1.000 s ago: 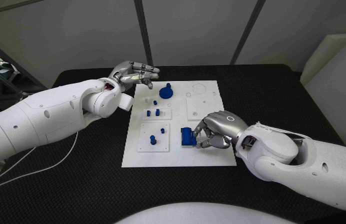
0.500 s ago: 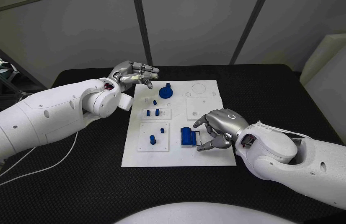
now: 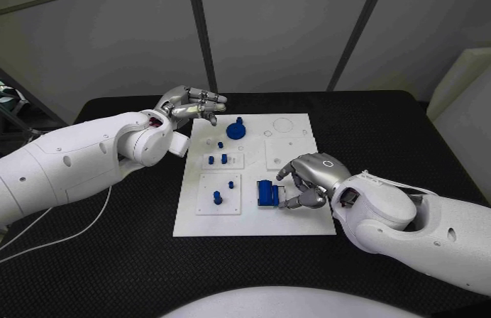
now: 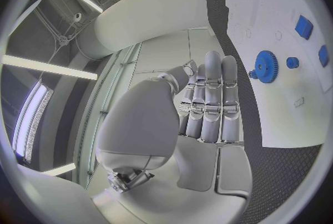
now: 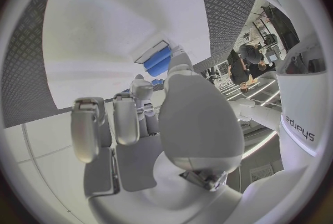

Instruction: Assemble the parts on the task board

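Observation:
The white task board [image 3: 210,223] lies in the middle of the black table. A blue gear [image 3: 236,130] stands near its far edge, also in the left wrist view [image 4: 265,66]. Small blue pegs [image 3: 217,160] stand in a plate at the board's left, with two more [image 3: 217,198] nearer me. A blue block [image 3: 267,193] lies at the near middle. My right hand [image 3: 308,180] hovers just right of the block, fingers apart and off it; the block [image 5: 158,60] lies beyond its fingertips. My left hand [image 3: 192,106] hangs over the board's far left corner, fingers curled in and together, holding nothing.
A white plate [image 3: 287,152] with holes sits on the board's right half. A thin white cable [image 3: 72,233] trails over the table at the left. Black table [image 3: 123,261] surrounds the board on all sides.
My right hand has let go of the blue block and drawn back a little to the right, its fingers spreading. The block stays where it was. The left hand has not moved.

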`<control>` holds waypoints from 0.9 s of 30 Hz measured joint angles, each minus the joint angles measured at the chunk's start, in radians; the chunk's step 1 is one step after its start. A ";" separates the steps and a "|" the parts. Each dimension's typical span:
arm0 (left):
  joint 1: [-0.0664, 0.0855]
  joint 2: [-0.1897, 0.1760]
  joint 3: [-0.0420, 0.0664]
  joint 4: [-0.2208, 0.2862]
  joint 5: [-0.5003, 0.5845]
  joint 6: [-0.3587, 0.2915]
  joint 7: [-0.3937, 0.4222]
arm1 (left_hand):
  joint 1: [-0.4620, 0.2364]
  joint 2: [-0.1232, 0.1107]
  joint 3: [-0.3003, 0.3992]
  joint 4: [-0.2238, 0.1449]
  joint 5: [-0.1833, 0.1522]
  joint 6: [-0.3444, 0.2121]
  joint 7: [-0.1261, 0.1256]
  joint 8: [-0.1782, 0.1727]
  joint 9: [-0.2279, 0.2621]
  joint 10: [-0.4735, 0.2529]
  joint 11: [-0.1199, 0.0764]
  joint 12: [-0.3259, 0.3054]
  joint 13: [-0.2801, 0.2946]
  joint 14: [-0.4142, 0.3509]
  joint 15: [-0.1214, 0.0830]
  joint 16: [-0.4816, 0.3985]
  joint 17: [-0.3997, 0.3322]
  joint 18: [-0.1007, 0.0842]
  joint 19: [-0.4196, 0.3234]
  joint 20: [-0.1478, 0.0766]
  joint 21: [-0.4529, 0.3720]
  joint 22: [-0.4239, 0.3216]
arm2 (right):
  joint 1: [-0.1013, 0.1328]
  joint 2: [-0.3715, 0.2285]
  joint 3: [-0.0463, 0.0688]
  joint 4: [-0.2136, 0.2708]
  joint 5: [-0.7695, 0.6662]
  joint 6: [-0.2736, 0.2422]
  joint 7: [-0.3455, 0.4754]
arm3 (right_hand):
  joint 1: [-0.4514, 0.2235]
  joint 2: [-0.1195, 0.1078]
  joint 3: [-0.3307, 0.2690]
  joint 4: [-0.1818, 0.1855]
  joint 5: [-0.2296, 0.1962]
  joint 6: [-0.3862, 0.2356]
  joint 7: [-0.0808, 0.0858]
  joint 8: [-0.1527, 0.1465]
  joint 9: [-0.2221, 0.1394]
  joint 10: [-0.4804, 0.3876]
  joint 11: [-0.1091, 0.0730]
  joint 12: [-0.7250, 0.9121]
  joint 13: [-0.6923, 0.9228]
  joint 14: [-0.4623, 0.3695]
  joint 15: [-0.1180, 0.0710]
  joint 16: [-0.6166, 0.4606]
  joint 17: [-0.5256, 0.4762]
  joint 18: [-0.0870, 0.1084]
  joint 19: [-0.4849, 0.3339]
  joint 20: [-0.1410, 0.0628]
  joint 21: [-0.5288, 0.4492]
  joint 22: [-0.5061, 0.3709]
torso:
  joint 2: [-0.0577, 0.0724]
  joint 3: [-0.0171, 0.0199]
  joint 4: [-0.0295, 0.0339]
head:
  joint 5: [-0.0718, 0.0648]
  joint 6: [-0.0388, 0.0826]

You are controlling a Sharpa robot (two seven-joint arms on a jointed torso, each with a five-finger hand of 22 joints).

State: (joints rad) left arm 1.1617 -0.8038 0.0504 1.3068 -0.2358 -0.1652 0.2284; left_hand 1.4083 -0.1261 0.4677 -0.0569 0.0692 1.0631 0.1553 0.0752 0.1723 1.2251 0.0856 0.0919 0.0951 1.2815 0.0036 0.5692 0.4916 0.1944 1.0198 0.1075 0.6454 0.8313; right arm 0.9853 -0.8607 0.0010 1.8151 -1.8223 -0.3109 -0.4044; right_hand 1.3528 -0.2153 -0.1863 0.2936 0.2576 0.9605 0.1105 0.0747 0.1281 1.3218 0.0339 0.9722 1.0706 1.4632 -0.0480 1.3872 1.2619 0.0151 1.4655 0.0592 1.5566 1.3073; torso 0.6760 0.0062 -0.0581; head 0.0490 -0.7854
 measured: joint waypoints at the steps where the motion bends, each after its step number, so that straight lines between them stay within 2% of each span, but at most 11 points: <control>1: 0.000 0.000 0.000 0.000 0.000 0.000 0.000 | 0.000 0.000 0.000 0.000 0.000 0.000 0.000 0.000 0.000 0.000 0.000 0.000 0.000 0.000 0.000 0.000 0.000 0.000 0.000 0.000 0.000 0.000 | 0.000 0.003 0.000 -0.002 0.001 0.001 -0.002 | -0.004 0.004 0.004 -0.001 0.000 0.007 0.000 0.000 -0.001 0.000 -0.001 0.004 0.002 0.000 0.000 0.000 0.001 0.000 0.000 0.000 0.000 0.000 | 0.000 0.0000 0.0000 | 0.000 0.000; 2: 0.000 0.000 0.000 0.000 0.000 0.000 0.000 | 0.000 0.000 0.000 0.000 0.000 0.000 0.000 0.000 0.000 0.000 0.000 0.000 0.000 0.000 0.000 0.000 0.000 0.000 0.000 0.000 0.000 0.000 | 0.000 0.004 0.000 -0.003 0.002 0.002 -0.004 | -0.004 0.013 0.007 -0.001 0.000 0.014 -0.001 0.003 -0.001 0.003 -0.003 0.008 0.003 0.000 0.000 0.000 0.002 0.000 0.000 0.000 0.000 0.000 | 0.000 0.0001 0.0001 | 0.000 -0.001; 6: 0.000 0.001 0.000 0.000 0.000 0.000 0.000 | 0.000 0.000 0.000 0.000 0.000 0.000 0.000 0.000 0.000 0.000 0.000 0.000 -0.001 0.000 0.000 0.000 0.000 0.000 0.000 0.000 0.000 0.000 | 0.000 0.011 0.000 -0.007 0.008 0.005 -0.009 | -0.010 0.024 0.013 -0.003 0.004 0.034 -0.009 0.006 -0.002 0.008 -0.008 0.018 0.010 0.000 0.000 0.000 0.006 0.000 0.000 0.000 0.000 0.000 | 0.000 0.0004 0.0001 | 0.000 -0.002; 27: 0.000 0.002 0.000 -0.001 0.000 0.000 -0.002 | 0.000 0.000 0.000 0.000 0.000 0.000 0.000 0.000 -0.001 0.000 0.000 0.000 -0.001 0.000 0.000 0.000 0.000 0.000 0.000 0.000 0.000 0.000 | 0.000 0.030 0.000 -0.021 0.027 0.029 -0.015 | -0.011 0.032 0.013 -0.003 0.004 0.048 -0.012 0.009 -0.007 0.008 -0.010 0.023 0.005 0.004 -0.004 0.000 0.007 0.000 0.000 0.000 0.000 0.000 | 0.000 0.0006 0.0000 | 0.002 -0.004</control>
State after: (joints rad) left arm 1.1617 -0.8018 0.0504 1.3059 -0.2358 -0.1650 0.2269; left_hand 1.4083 -0.1261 0.4677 -0.0569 0.0692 1.0631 0.1553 0.0752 0.1715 1.2251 0.0856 0.0919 0.0944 1.2815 0.0036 0.5693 0.4917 0.1944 1.0198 0.1075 0.6454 0.8313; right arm 0.9852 -0.8305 0.0008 1.7941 -1.7949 -0.2821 -0.4195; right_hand 1.3422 -0.1837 -0.1731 0.2910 0.2614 1.0086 0.0981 0.0841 0.1215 1.3295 0.0235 0.9952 1.0755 1.4670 -0.0520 1.3873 1.2691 0.0152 1.4655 0.0592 1.5566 1.3073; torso 0.6760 0.0068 -0.0581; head 0.0508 -0.7894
